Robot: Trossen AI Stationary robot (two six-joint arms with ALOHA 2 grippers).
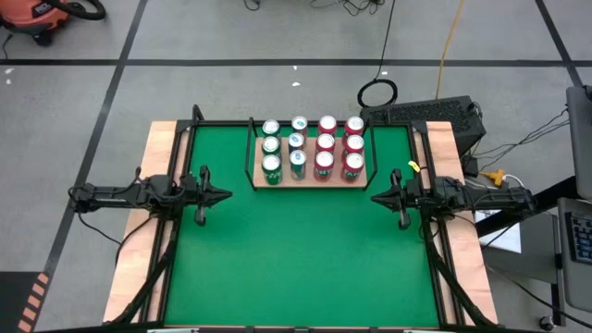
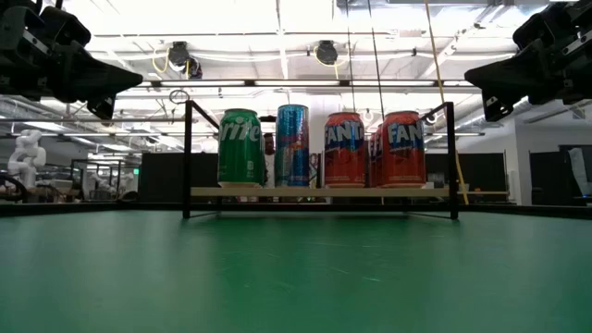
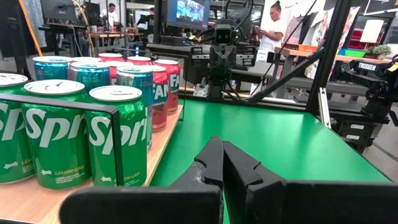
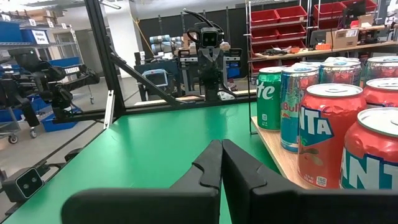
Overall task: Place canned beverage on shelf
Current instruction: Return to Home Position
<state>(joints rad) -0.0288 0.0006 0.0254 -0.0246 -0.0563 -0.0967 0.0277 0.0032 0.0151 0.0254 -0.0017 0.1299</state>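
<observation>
- Clenched shut: the left pincer (image 1: pixel 227 195), its two dark fingers (image 3: pixel 211 163) pressed flat together, gripping nothing and touching nothing.
- Raised clear of the green counter (image 1: pixel 296 259) near its left edge, tip aimed toward the middle, well apart from the cans.
- Likewise clenched and empty: the right pincer (image 1: pixel 375 197), fingers (image 4: pixel 239 168) closed against each other, raised near the counter's right edge, tip facing the left one across bare green.
- Farther back, at the middle of the counter's far side, the shelf (image 1: pixel 310 181): a light-wood board edged by a thin black rail (image 2: pixel 188 157).
- Standing upright on the shelf, twelve cans in four columns of three: green cans (image 1: pixel 271 166) in the leftmost column, blue cans (image 1: pixel 297 159) next, red cans (image 1: pixel 323 162) filling the two right columns.
- Rows neat and tight; touching or just beside one another, cannot tell which.
- From the low view, only the front row plain to see: one green, one blue, two red. Back rows hidden behind, save a sliver of red between the two red fronts.
- In that same view, both arms cut off at the upper corners, only their dark ends showing.
- In the left wrist view, the black rail crossing in front of the nearest green cans, with the outermost can cut by the frame edge.
- In each wrist view, the opposite arm seen end-on across the counter, its fingers too small to read.
- Far beyond the counter, a person (image 3: pixel 273 28) in a white top, hard to make out further.
</observation>
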